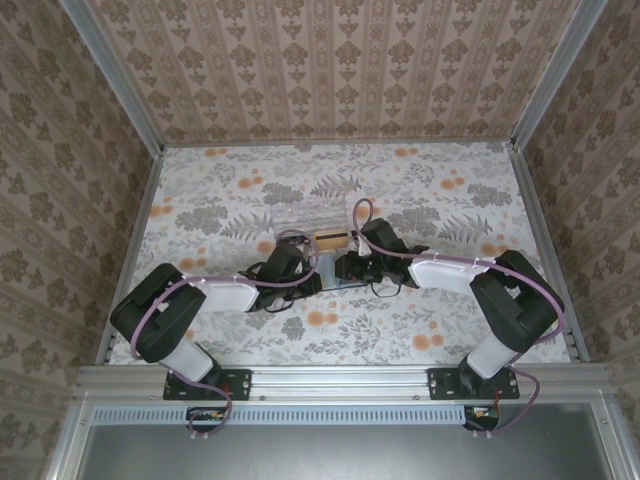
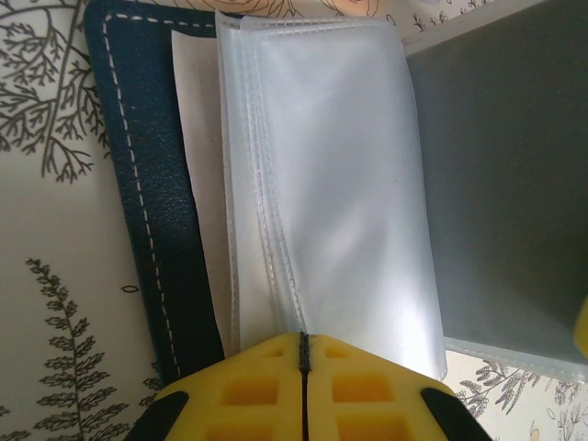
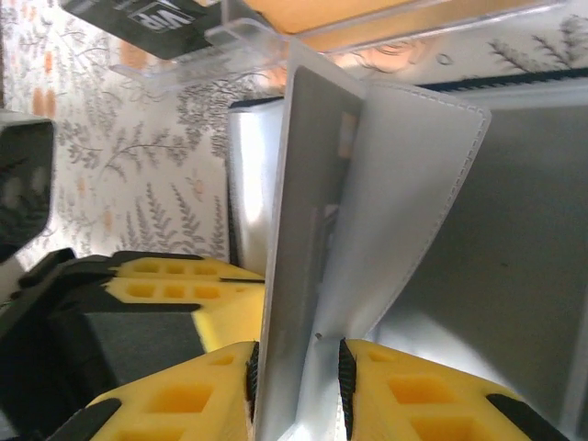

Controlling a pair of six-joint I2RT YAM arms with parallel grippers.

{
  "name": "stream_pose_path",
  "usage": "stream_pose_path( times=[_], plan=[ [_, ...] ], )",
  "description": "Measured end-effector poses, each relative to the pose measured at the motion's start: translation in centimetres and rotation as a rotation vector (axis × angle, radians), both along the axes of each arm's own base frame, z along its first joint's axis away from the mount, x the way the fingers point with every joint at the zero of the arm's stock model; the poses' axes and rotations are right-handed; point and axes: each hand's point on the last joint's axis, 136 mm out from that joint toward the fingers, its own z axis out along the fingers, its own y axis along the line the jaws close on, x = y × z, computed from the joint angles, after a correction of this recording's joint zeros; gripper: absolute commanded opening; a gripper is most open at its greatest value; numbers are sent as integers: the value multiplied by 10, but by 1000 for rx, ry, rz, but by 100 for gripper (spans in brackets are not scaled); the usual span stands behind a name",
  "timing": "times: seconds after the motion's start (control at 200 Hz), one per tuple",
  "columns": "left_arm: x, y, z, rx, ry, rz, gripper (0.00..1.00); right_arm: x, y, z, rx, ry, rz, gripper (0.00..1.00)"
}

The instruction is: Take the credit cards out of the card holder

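Observation:
The card holder (image 2: pixel 147 184) lies open on the floral table, its dark navy stitched cover at the left and clear plastic sleeves (image 2: pixel 340 184) fanned across the middle. My left gripper (image 2: pixel 303 342) is shut on the near edge of one sleeve. In the right wrist view a silver-grey credit card (image 3: pixel 308 230) stands upright beside a lifted sleeve flap (image 3: pixel 423 184). My right gripper (image 3: pixel 296 378) is part open around that card and the flap's edge. The grey inside of the holder (image 3: pixel 514 276) spreads to the right. Both grippers meet at the table's middle (image 1: pixel 325 268).
A clear plastic box (image 1: pixel 305 215) sits just beyond the holder, with an orange-tan card (image 1: pixel 330 238) at its near edge and a black card (image 3: pixel 147 14) in it. My left gripper's yellow fingers (image 3: pixel 175 276) are close beside the right gripper. Patterned walls enclose the table.

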Motion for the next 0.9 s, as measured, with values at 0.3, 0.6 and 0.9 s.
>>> stream_pose_path(
  times=[0.3,0.6,0.9],
  plan=[
    [-1,13,11,16,-6,26,8,5,12,15,37,-20,11,32],
    [-1,17,9,29,0,33,8,5,11,15,33,-20,12,32],
    [-1,23,8,48,0,43,8,2,-12,2,-103,-26,-21,27]
  ],
)
